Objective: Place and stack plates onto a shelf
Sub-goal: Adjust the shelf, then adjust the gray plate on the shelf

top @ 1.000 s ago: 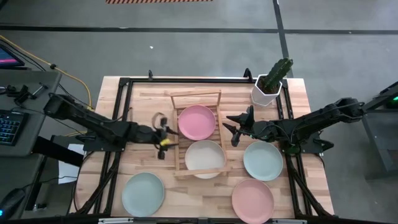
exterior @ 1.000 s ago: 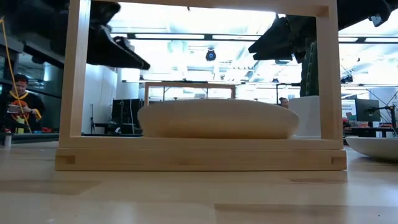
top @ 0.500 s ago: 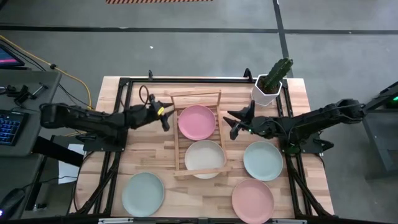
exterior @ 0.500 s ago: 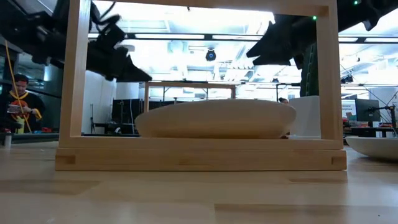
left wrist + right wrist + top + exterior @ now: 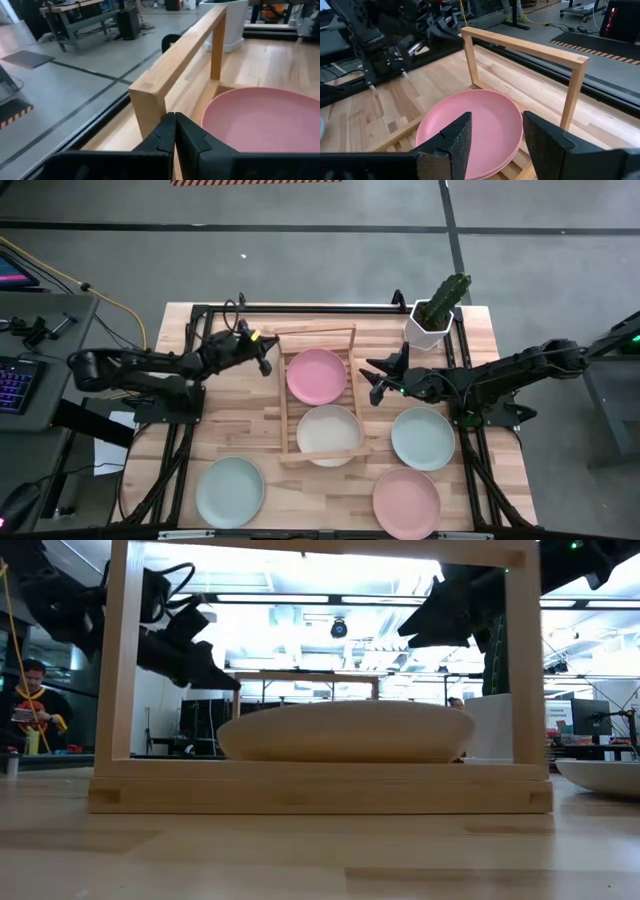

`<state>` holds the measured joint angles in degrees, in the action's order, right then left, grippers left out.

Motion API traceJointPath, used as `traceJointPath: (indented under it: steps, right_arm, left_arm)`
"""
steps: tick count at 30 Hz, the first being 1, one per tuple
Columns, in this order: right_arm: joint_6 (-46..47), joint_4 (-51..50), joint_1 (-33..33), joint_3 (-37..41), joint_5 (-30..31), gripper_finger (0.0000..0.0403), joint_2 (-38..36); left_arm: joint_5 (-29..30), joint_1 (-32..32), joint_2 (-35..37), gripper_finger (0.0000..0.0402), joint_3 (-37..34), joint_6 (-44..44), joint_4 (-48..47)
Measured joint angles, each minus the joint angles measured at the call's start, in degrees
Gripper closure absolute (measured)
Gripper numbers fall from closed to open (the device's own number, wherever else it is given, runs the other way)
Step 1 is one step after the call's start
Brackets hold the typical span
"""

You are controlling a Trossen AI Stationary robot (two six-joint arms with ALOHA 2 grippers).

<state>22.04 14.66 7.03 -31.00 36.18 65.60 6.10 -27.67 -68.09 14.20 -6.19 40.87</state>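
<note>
Pink plate (image 5: 317,375) lay in the shelf (image 5: 283,380) between the left gripper (image 5: 264,353), fingers together, and right gripper (image 5: 372,381), fingers apart.

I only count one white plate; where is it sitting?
In the high view, the cream white plate lies on the wooden shelf, at its near end, right beside the pink plate that fills the far end.
</note>
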Motion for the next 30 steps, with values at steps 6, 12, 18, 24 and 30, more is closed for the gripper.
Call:
traceJointPath:
  steps: [6,12,18,24,30]
  right_arm:
    - [-0.02,0.17,0.01,0.0,-2.37,0.0242,0.0]
    - [-0.08,0.16,0.02,0.0,-5.07,0.0242,0.02]
    - [-0.02,0.17,0.02,0.0,-9.43,0.0242,0.14]
    - [0.02,-0.04,0.02,-0.02,-24.78,0.0242,4.1]
    - [-0.02,1.17,-0.78,-0.02,-30.94,0.0242,12.22]
  left_arm:
    - [-0.9,-5.03,-1.39,0.0401,0.07,-0.05,4.31]
    - [-0.88,-8.63,-3.01,0.0401,1.34,-0.59,5.81]
    - [-0.93,-10.88,-6.19,0.0401,5.94,-1.93,5.79]
    - [-2.39,-10.63,-6.93,0.0401,8.46,-1.88,5.63]
    - [-9.23,-8.05,1.2,0.0401,8.46,3.43,4.58]
